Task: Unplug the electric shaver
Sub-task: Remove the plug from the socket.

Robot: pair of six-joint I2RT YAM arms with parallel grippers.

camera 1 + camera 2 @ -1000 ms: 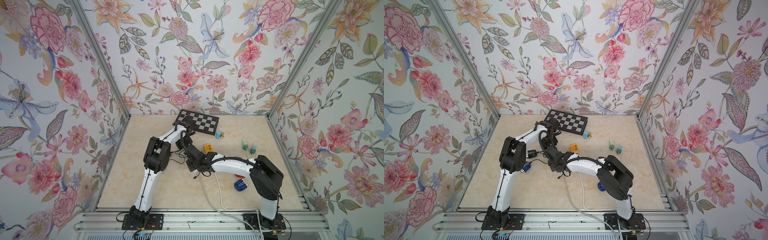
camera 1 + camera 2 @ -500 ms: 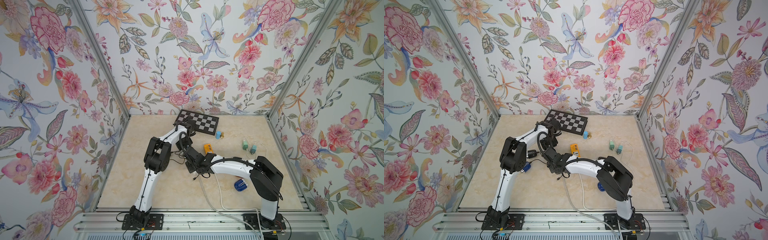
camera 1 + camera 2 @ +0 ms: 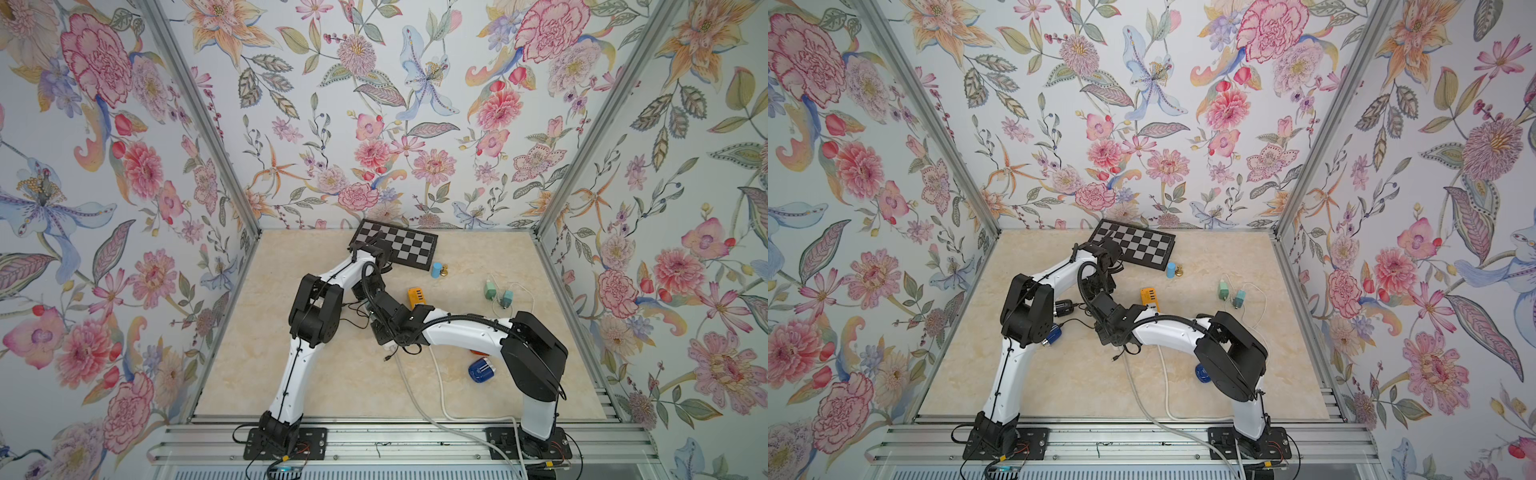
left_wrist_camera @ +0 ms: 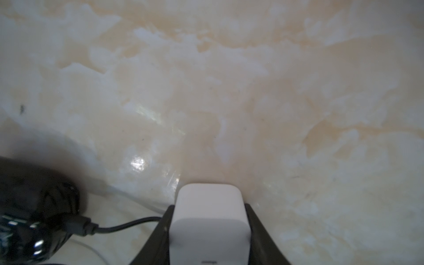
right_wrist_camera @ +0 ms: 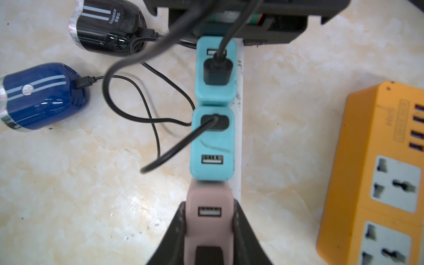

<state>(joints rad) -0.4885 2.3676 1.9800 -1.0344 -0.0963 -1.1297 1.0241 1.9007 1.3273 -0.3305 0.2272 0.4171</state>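
Electric shaver (image 5: 107, 29) not yet unplugged, plugs (image 5: 215, 71) seated in teal adapters (image 5: 213, 144); right fingers (image 5: 171, 238) clamp pink adapter (image 5: 210, 197), left fingers (image 4: 158, 236) clamp white strip (image 4: 208, 213).

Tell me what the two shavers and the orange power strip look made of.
Black shaver: likely glossy plastic, sharp highlights, with a silvery metallic-looking band. Blue shaver: same glossy look, pale stripes. Orange strip: probably matte moulded plastic, no glare.
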